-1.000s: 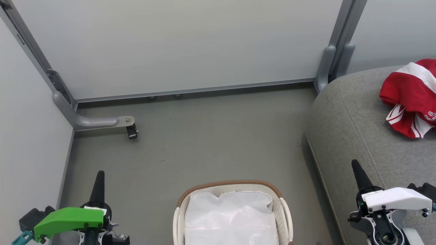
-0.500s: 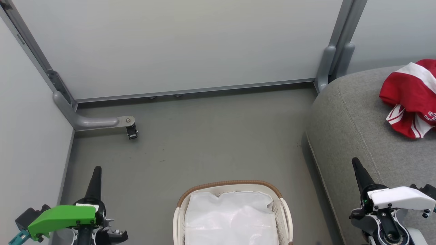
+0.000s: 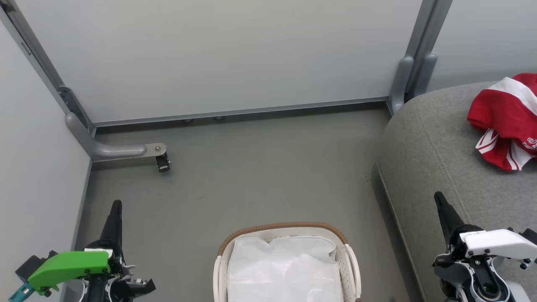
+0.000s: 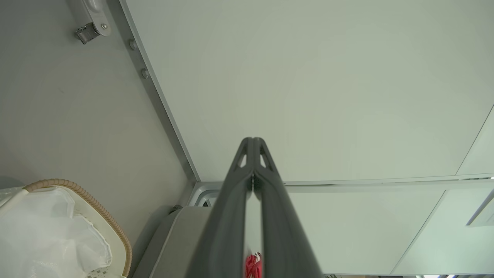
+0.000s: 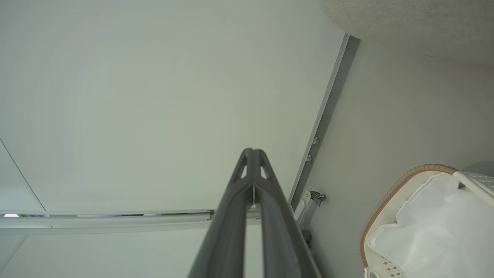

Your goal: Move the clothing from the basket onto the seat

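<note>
Lying on the seat (image 3: 423,159), red-and-white clothing (image 3: 503,113), white lettering cut off, unreadable; left pincer (image 3: 116,203) and right pincer (image 3: 437,195) closed, empty.

A bright green cover (image 3: 69,265) is fixed behind the dark, pointy left gripper (image 3: 116,205). A white cover (image 3: 497,243) with small black screws (image 3: 521,264) is fixed behind the dark, pointy right gripper (image 3: 439,196).

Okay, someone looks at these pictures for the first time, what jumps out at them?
The red and white clothing bunched on the grey seat at the right of the head view stands out most. Next is the bright green cover at the lower left, and the basket at bottom centre holding a white liner.
</note>
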You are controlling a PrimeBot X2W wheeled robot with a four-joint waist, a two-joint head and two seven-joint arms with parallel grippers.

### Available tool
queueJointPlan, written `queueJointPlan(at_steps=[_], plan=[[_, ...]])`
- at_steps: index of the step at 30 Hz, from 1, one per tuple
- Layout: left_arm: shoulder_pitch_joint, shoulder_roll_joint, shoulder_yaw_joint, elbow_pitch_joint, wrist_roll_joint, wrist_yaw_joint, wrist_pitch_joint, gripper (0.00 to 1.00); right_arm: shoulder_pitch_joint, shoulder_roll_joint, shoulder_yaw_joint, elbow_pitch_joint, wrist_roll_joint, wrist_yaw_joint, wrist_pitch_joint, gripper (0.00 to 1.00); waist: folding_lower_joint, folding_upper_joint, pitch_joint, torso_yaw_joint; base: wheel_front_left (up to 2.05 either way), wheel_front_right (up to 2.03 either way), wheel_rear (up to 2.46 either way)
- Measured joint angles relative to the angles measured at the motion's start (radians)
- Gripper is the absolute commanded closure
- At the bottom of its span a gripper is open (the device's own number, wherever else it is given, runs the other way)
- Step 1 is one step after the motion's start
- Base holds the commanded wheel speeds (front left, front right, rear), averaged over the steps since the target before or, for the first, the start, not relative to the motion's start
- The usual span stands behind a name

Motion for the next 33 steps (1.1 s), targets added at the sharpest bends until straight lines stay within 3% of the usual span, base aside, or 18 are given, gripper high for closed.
queueJointPlan(at_steps=[15,33], plan=[[-0.014,0.000,0.018,-0.007,-0.087,-0.005,0.025,1.00,-0.001,-0.001,-0.009,-0.012,0.099,0.000,0.025,1.00,0.0000,0.0000,-0.001,0.000,0.00,0.00,0.00],[-0.014,0.000,0.019,-0.008,-0.087,-0.006,0.025,1.00,-0.001,-0.001,-0.009,-0.013,0.099,0.000,0.025,1.00,0.0000,0.0000,-0.001,0.000,0.00,0.00,0.00]])
